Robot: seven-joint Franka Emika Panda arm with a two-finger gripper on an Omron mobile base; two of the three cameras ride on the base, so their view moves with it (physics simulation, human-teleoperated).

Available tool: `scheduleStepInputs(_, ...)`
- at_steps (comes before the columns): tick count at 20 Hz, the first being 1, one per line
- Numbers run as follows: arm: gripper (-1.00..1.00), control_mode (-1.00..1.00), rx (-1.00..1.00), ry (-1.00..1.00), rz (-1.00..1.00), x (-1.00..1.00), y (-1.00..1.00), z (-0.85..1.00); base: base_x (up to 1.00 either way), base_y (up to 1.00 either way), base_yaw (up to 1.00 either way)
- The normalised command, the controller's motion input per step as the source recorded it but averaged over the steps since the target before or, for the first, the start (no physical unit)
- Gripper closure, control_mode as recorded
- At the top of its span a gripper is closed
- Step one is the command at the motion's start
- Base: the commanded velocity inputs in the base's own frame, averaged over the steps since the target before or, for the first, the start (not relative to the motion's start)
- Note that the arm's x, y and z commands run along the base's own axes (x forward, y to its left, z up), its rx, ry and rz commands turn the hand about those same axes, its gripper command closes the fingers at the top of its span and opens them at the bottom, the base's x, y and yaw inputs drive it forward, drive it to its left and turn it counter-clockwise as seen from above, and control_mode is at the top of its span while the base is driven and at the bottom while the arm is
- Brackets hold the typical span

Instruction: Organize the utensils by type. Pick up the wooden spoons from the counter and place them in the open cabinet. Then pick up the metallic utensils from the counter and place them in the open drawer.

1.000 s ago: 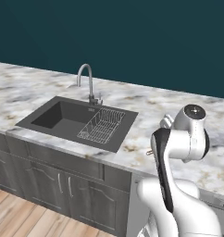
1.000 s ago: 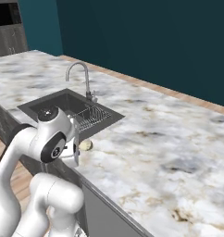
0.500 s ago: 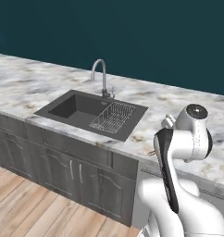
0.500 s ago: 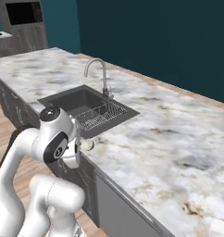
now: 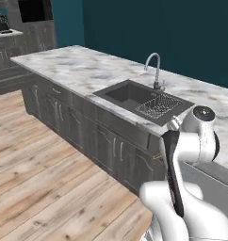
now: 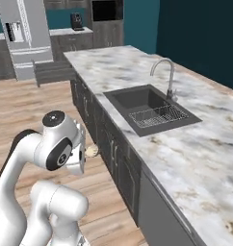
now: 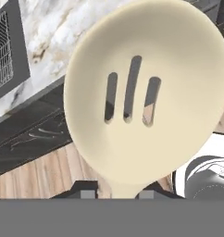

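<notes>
**Cream-headed spoon riding in the tool, table and sink beyond**

Closest to the hand camera, the tool [image 7: 117, 193] is clamping the neck of the cream-headed wooden spoon [image 7: 148, 88], its two dark fingertips [image 7: 84, 193] pressing in from either side at the base of the head. The pale head is standing up in front of the lens, three slots cut through its middle, and is covering most of that view.

In the right base view the spoon's cream head [image 6: 91, 152] is poking out just beside the white wrist, hanging over the wooden floor [image 6: 51, 103] in front of the dark grey floor cabinets [image 6: 113, 153], clear of the table.

Behind the spoon, the marble table [image 5: 73, 66] is running away on top of those cabinets. Set into it is the dark sink [image 6: 149, 108] with a wire rack [image 6: 159, 116] sitting in its near half, and the curved faucet [image 6: 168, 77] is rising at the sink's back edge.

Farther off, an open drawer [image 6: 53, 72] is jutting out at the far end of the cabinet run. Beyond it, a pale refrigerator [image 6: 24, 33] is standing against the back wall, next to tall dark cabinets holding a black oven [image 6: 106, 9].
</notes>
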Motion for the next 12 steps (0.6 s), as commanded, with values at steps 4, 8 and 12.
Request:
scheduleStepInputs(4,1.0,1.0,0.0,0.0,0.0,0.0,0.0,0.0,-0.58,0.0,0.67)
scheduleStepInputs(8,1.0,1.0,0.0,0.0,0.0,0.0,0.0,0.0,-0.45,0.0,0.72)
scheduleStepInputs(12,1.0,1.0,0.0,0.0,0.0,0.0,0.0,0.0,-0.39,0.0,0.73)
